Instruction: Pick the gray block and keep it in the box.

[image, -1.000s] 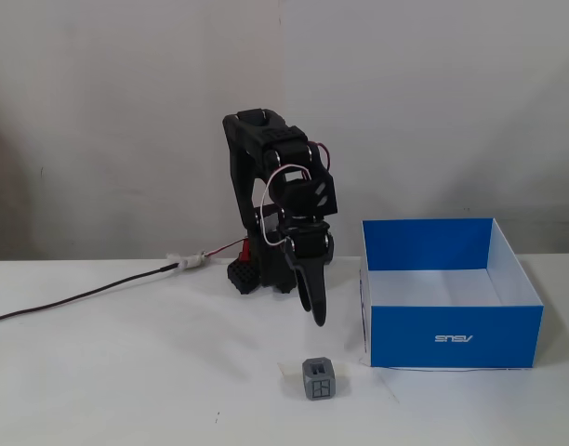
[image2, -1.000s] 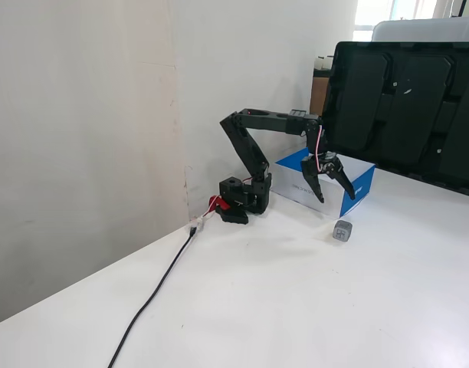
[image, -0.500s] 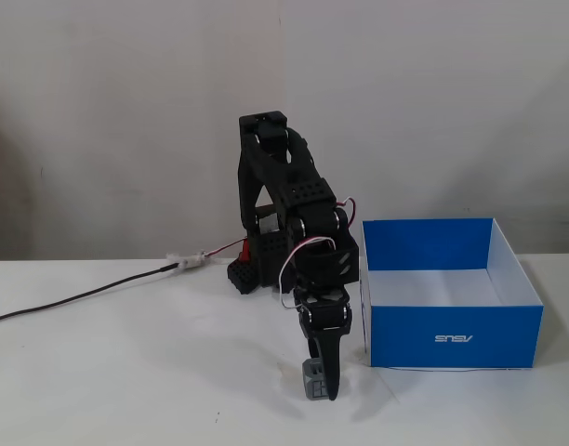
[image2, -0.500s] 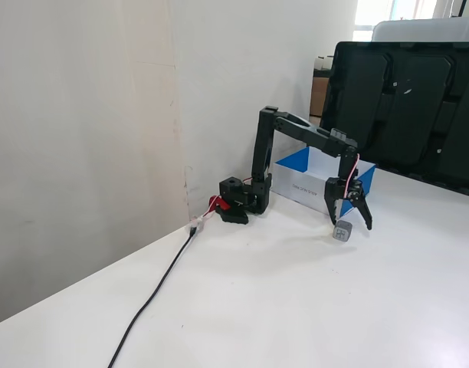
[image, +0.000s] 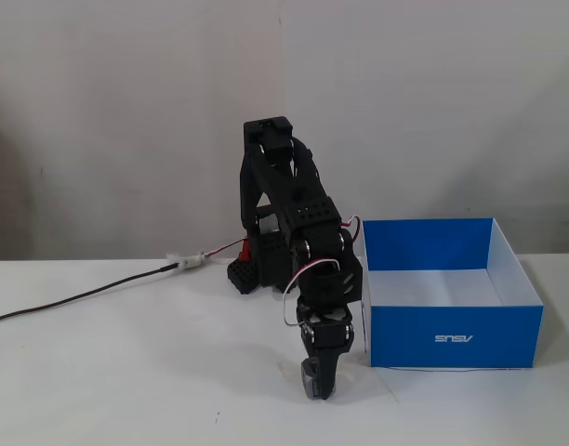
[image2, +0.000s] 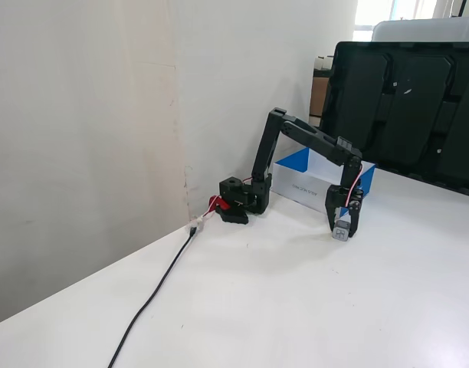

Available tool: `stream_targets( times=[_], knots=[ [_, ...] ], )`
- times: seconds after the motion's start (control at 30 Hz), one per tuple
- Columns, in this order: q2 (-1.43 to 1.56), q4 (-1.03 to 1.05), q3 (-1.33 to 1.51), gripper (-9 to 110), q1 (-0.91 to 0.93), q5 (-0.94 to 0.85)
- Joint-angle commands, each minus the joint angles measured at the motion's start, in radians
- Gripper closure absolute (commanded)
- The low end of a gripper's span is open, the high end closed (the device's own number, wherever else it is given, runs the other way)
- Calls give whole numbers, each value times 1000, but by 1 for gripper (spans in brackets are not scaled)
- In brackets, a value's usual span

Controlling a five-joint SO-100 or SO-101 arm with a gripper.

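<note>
The gray block (image: 310, 377) is at table level between my gripper's fingers, just left of the box's front left corner in a fixed view. It also shows at the gripper tip in the other fixed view (image2: 341, 231). My gripper (image: 316, 381) (image2: 342, 230) points straight down and is shut on the block. The blue box (image: 452, 337) with a white inside stands open to the right of the arm, with upside-down "ASUS" lettering on its front wall. In the other fixed view the box (image2: 300, 186) sits behind the arm.
The arm's base (image: 252, 271) (image2: 238, 202) stands near the wall. A black cable (image: 80, 295) (image2: 154, 295) runs from it across the white table. A large black panel (image2: 407, 107) stands behind the box.
</note>
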Motion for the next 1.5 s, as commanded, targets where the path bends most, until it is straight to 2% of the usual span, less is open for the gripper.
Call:
stream_targets(
  times=[0.0, 0.2, 0.3, 0.57, 0.73, 0.93, 1.0, 1.03, 1.2, 1.47],
  knots=[
    [38, 64, -117, 101, 14, 8],
    [170, 351, -387, 101, 28, 0],
    [321, 383, -388, 101, -23, -5],
    [746, 388, -198, 101, -408, -8],
    [824, 385, -97, 101, -653, -8],
    [822, 374, 14, 99, -824, -2],
    [821, 364, 41, 63, -827, 0],
    [821, 356, 55, 56, -828, 0],
    [841, 345, 57, 58, -762, 3],
    [907, 321, 69, 83, -339, -12]
  ],
)
